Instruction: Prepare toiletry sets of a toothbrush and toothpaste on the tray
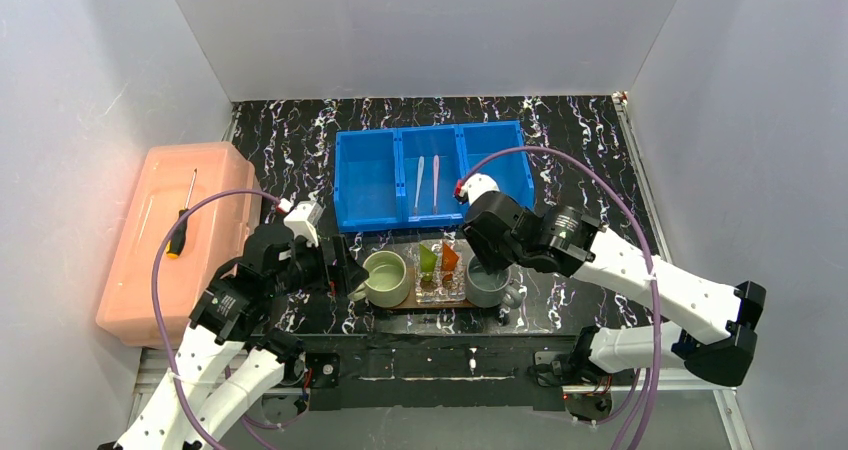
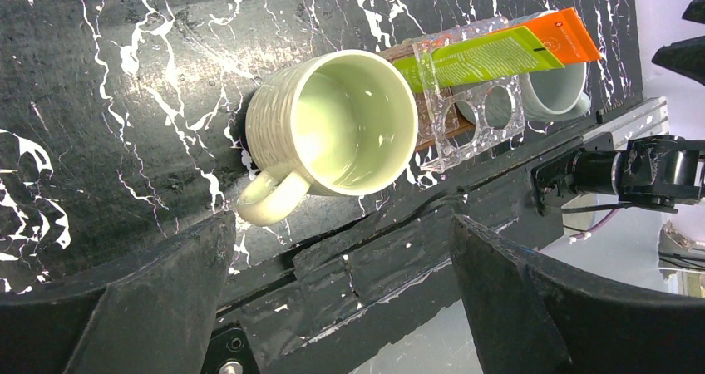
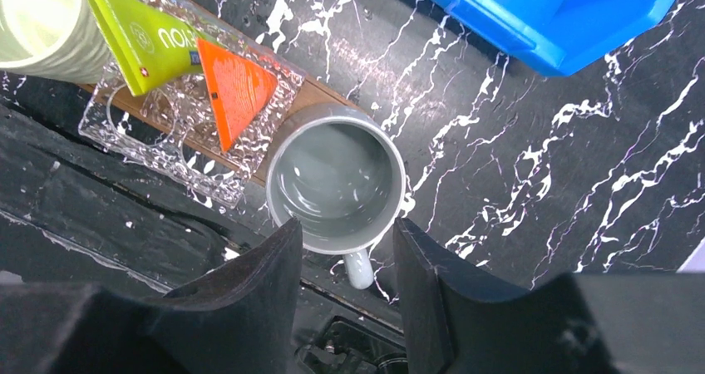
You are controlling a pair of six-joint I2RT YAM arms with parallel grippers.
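Left gripper (image 2: 341, 258), jaws spread wide, hangs beside the green mug (image 2: 349, 120) at lower centre. Right gripper (image 3: 345, 231), jaws half spread and empty, sits above the grey mug (image 3: 337, 179).

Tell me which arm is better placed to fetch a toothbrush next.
Right. The right gripper, open and empty, hangs over the grey mug, nearer the toothbrushes than the left gripper beside the green mug.
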